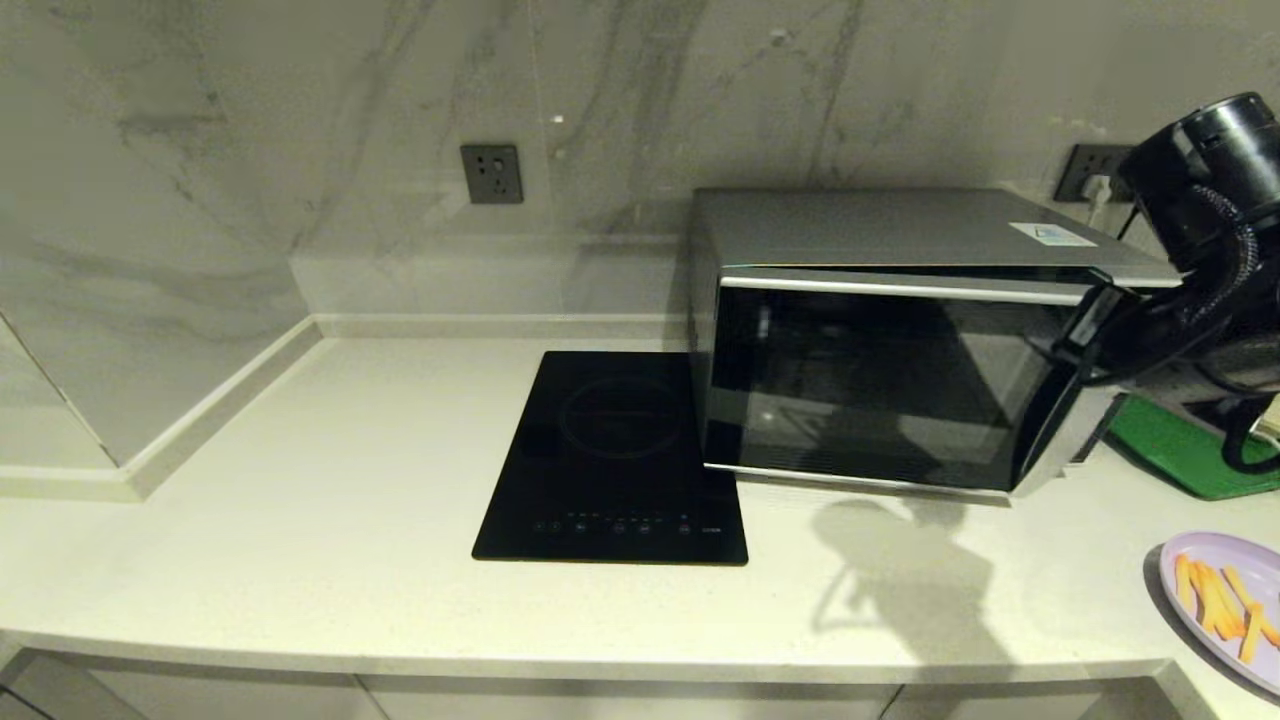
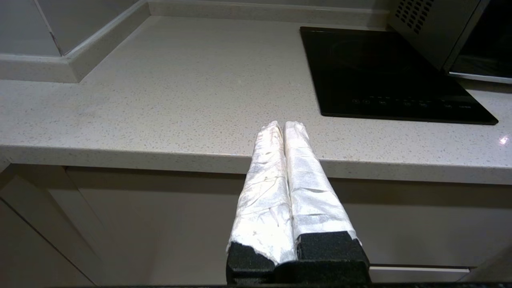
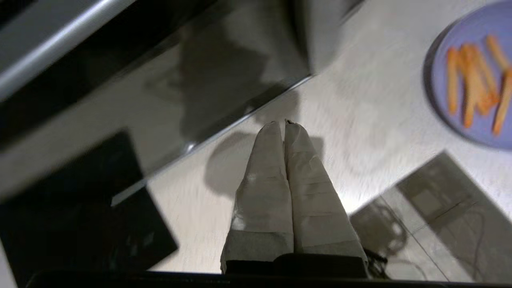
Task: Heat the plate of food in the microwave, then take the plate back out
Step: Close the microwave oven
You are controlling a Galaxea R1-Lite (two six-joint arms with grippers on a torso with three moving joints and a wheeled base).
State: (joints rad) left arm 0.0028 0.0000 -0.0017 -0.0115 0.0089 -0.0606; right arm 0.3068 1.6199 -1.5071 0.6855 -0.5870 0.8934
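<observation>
The silver-grey microwave stands at the back right of the counter with its dark glass door slightly ajar; its lower door edge shows in the right wrist view. The pale lilac plate of food carries orange fries and lies near the counter's front right corner, and the plate shows again from the right wrist. My right arm is raised by the microwave's right end. The right gripper hangs shut and empty over the counter, between the door and the plate. My left gripper is shut and empty, low before the counter's front edge.
A flat black cooktop lies left of the microwave, touching its corner. A green board sits behind the plate, partly under my right arm. Wall sockets are set in the marble backsplash. A raised ledge borders the counter's left side.
</observation>
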